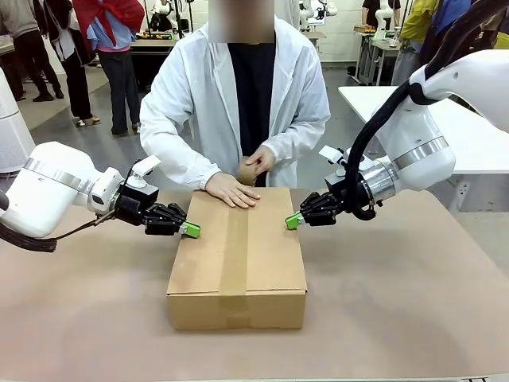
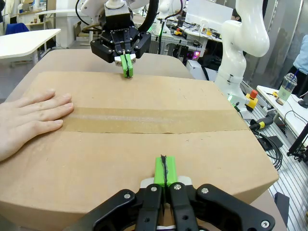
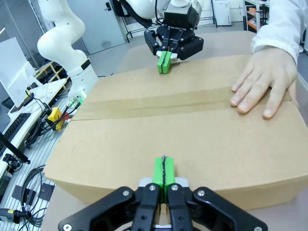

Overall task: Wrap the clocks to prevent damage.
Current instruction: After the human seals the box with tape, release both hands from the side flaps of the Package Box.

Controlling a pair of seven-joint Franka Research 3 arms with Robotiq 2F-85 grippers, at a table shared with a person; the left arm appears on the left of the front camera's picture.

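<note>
A closed cardboard box (image 1: 237, 259) lies lengthwise in the middle of the table (image 1: 413, 294), its top seam sealed by a strip of brown tape (image 1: 235, 251) running from the far edge to the near edge. The wrapped clocks are not visible; whether they are inside the box cannot be told. The left hand (image 1: 189, 230) sits at the box's left top edge, its green pads pressed together and holding nothing, the tips touching or just beside the cardboard. The right hand (image 1: 293, 221) mirrors it at the right top edge, also closed and empty. The person at the far side presses one flat palm (image 1: 231, 190) on the far end of the box top, across the tape, and holds a brown tape roll (image 1: 247, 173) in the other hand (image 1: 260, 161). The table is bare on both sides of the box and in front of it.
</note>
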